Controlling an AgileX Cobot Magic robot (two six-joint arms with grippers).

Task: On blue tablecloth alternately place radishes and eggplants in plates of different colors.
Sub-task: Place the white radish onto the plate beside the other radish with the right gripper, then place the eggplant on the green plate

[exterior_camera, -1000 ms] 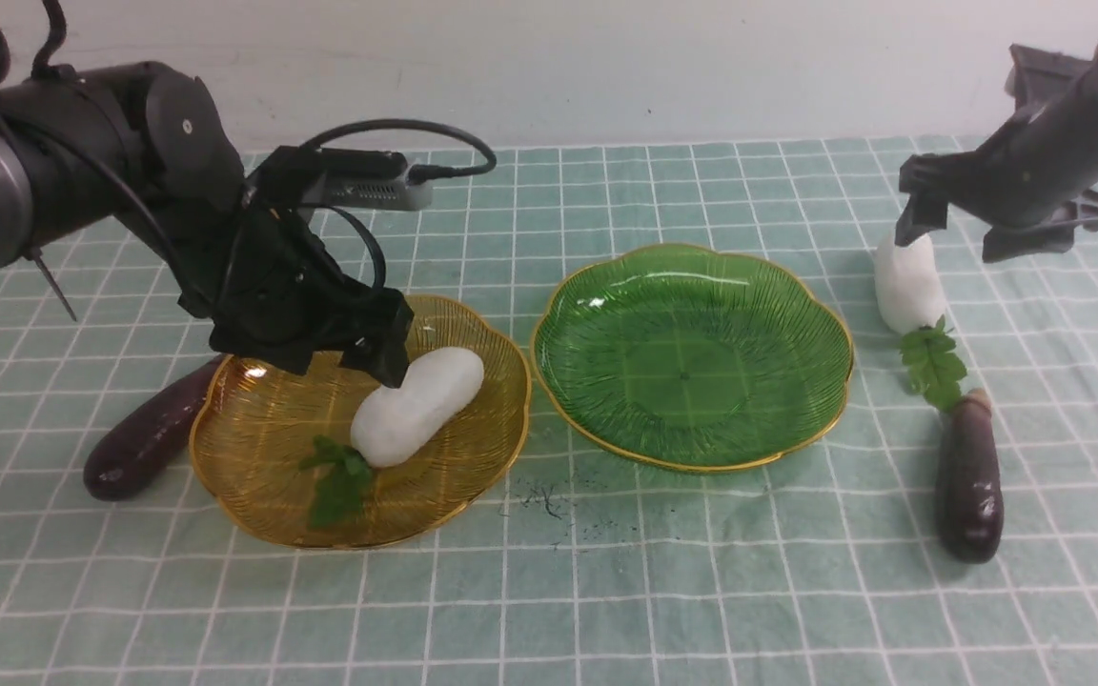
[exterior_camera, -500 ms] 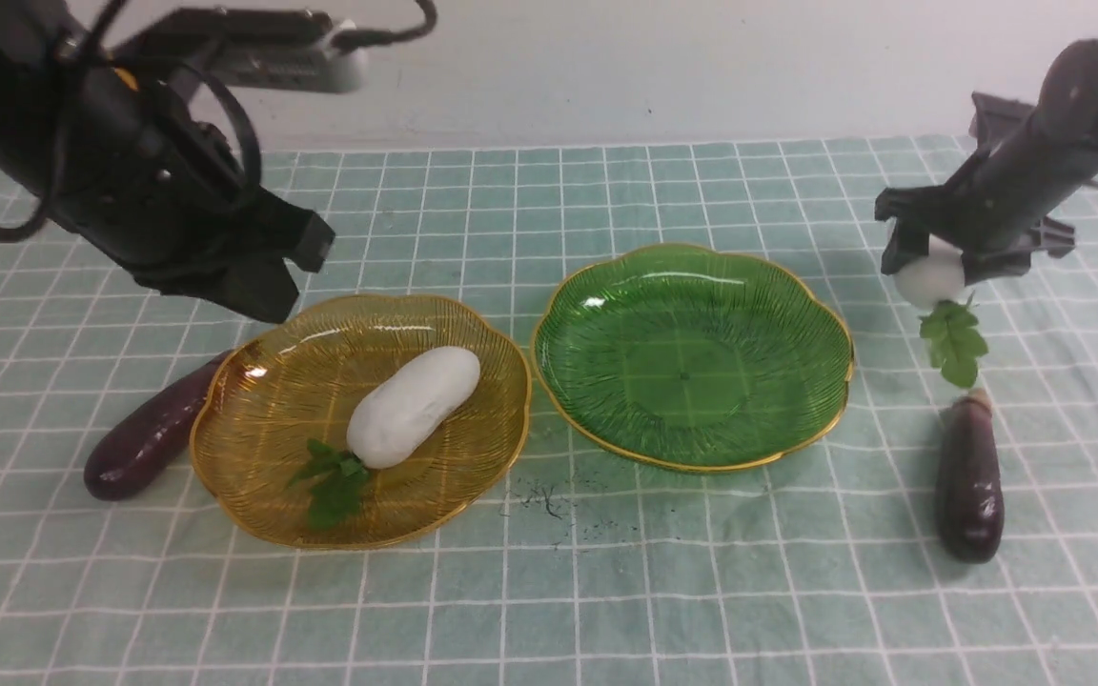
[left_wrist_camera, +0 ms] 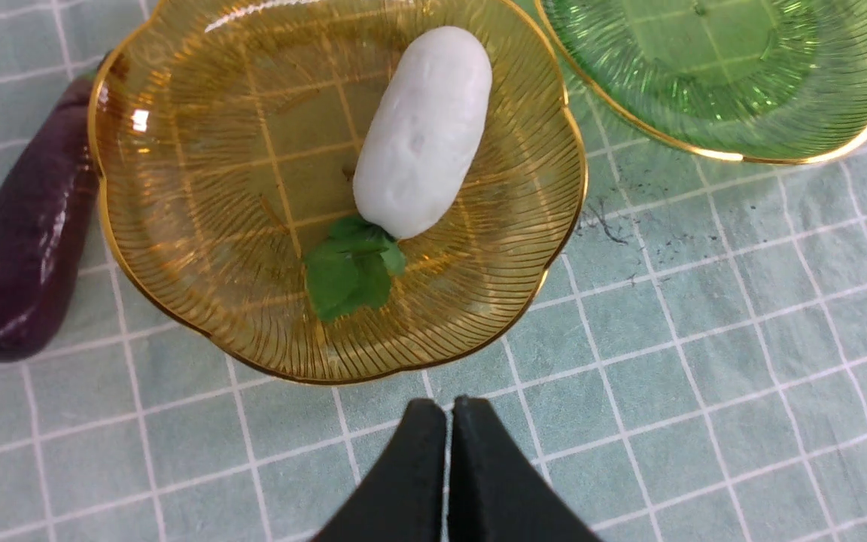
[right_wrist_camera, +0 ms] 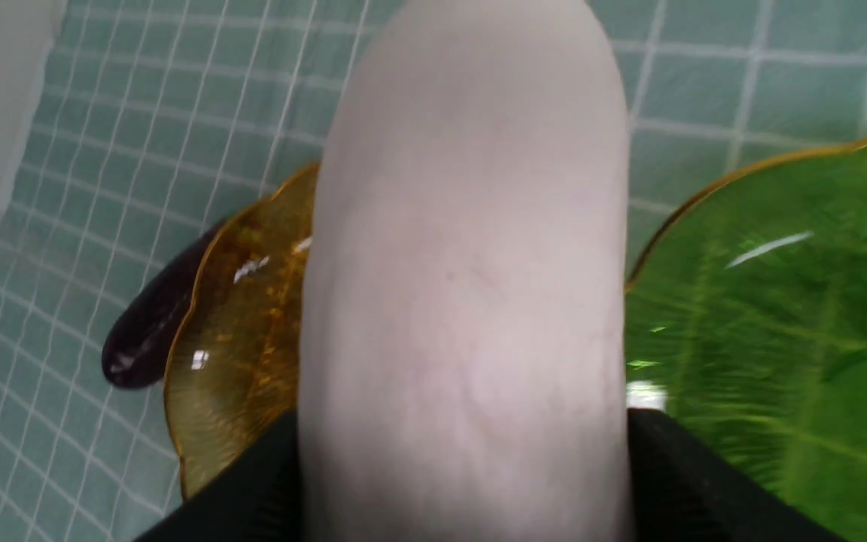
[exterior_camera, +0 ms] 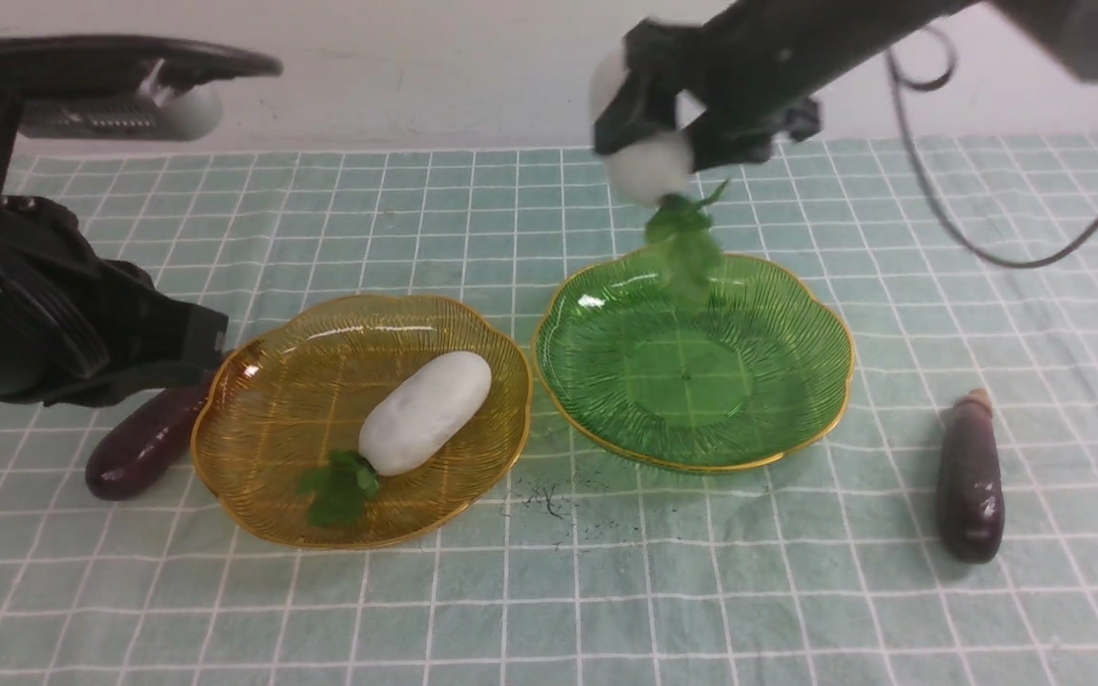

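Right gripper [exterior_camera: 649,129]: clamped on a radish [right_wrist_camera: 463,286] above the green plate's [exterior_camera: 692,381] far rim
Left gripper [left_wrist_camera: 448,410]: closed, empty
Risk: slick radish could swing and slip, overshooting the plate

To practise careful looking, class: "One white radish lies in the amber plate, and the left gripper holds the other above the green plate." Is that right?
Not quite: the front view shows the right gripper holding the other white radish above the translucent green plate.
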